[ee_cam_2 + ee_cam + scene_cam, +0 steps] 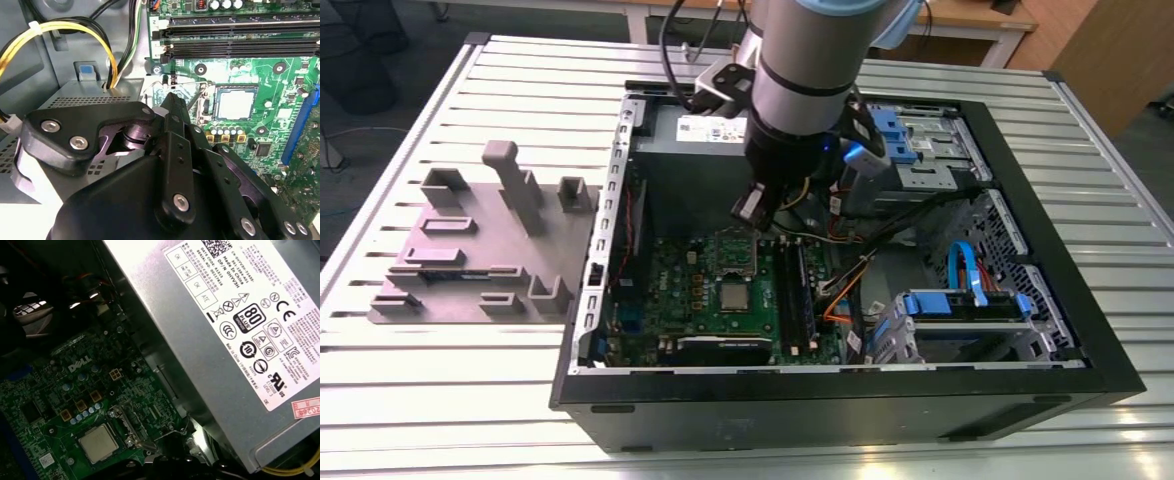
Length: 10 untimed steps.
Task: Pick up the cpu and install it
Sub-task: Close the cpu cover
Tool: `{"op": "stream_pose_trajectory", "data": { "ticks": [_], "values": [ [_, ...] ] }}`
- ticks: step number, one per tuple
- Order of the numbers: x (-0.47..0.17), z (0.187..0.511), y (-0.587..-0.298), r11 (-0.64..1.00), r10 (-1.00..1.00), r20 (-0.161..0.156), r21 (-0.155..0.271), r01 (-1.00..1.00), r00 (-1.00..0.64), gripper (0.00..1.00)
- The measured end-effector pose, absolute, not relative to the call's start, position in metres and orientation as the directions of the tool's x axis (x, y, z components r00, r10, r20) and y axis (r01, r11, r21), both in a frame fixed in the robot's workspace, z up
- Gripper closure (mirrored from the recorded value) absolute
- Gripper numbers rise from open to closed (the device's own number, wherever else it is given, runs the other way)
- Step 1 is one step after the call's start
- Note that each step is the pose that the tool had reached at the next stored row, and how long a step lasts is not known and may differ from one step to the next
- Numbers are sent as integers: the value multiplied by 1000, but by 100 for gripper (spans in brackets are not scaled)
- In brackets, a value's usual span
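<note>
The slatted metal counter (480, 90) carried everything. On it lay an open black computer case (854, 400), side panel off, and toward the exterior view's left of the case sat a grey plastic fixture plate (467, 250) with upright grey blocks.

My arm (807, 70) reached down into the case from above, over the upper part of the green motherboard (707, 300). The grey power supply (235, 330) with its white label ran along one side of the board, close beside the socket area in the first wrist view. Blue drive brackets (961, 305) sat at the exterior view's right of the case interior.

My end effector (172, 100) hung above the board, near the socket but not touching it. My fingers were pressed together, and I saw nothing pinched between them.

Long black memory slots (235, 45) ran parallel just beside the socket. Yellow and black cables (90, 35) looped near the power supply.

The cpu (236, 104) lay flat in its socket on the motherboard, silver top up, and it showed in the first wrist view (98, 442) and the exterior view (736, 296) as well.
</note>
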<state>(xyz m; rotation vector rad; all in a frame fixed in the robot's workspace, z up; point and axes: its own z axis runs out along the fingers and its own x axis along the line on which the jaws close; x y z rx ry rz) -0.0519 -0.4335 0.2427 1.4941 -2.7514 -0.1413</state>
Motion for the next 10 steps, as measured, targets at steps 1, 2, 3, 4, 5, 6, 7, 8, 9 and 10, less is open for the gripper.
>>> {"op": "stream_pose_trajectory", "data": {
  "ticks": [1,2,3,4,5,6,7,8,9,10],
  "values": [
    [-52,243,-434,541,-837,-36,83,-837,-545,90],
    [-53,243,-435,541,-838,-36,83,-837,-545,90],
    [-54,243,-435,540,-838,-36,83,-837,-544,90],
    [-54,243,-436,540,-838,-36,83,-837,-544,90],
    [-54,243,-437,540,-838,-36,83,-838,-544,90],
    [-54,243,-437,540,-838,-36,83,-838,-544,90],
    [-55,243,-437,540,-838,-36,83,-838,-544,90],
    [-55,243,-437,540,-838,-36,83,-838,-544,90],
    [-55,243,-437,540,-838,-36,83,-838,-544,90],
    [-55,243,-437,540,-838,-36,83,-838,-544,90]
  ]
}}
